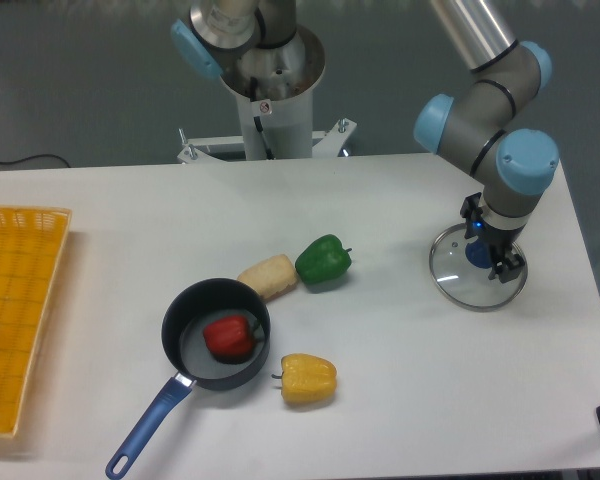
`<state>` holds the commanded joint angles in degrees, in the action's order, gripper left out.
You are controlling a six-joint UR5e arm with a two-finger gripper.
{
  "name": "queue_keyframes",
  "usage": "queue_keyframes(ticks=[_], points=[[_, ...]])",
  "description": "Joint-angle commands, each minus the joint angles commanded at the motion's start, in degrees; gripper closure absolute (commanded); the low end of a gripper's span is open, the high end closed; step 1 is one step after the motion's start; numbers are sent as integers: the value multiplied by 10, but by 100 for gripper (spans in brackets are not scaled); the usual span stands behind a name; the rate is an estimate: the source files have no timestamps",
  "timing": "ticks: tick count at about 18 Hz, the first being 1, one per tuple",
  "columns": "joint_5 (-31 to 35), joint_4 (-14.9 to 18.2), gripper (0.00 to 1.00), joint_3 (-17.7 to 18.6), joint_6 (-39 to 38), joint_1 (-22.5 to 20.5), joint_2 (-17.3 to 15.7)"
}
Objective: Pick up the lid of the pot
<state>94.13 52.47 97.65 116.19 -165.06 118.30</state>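
Round clear-glass pot lid point(451, 270) with blue knob point(478, 254) lies on the white worktop point(430, 390). Gripper point(492, 240) fingers stand apart at the knob; contact unconfirmed. Risk: off-centre closure could slip, tilting the lid.

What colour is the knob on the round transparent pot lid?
Blue knob, seen best in the camera view.

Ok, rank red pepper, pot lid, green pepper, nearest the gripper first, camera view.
From the gripper:
1. Pot lid, directly below it, picture right.
2. Green pepper, mid-picture.
3. Red pepper, picture left, inside the pan.
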Motion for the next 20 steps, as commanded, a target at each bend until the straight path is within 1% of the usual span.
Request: queue_keyframes(ticks=[3, 4, 6, 8, 12, 13, 20], points=[[0, 0, 27, 0, -1, 0, 0], [1, 0, 30, 0, -1, 1, 0], [1, 0, 31, 0, -2, 1, 0], [1, 0, 37, 1, -4, 2, 0], [1, 0, 42, 1, -7, 2, 0], [1, 0, 45, 1, -8, 3, 0], [1, 0, 47, 1, -7, 3, -3]])
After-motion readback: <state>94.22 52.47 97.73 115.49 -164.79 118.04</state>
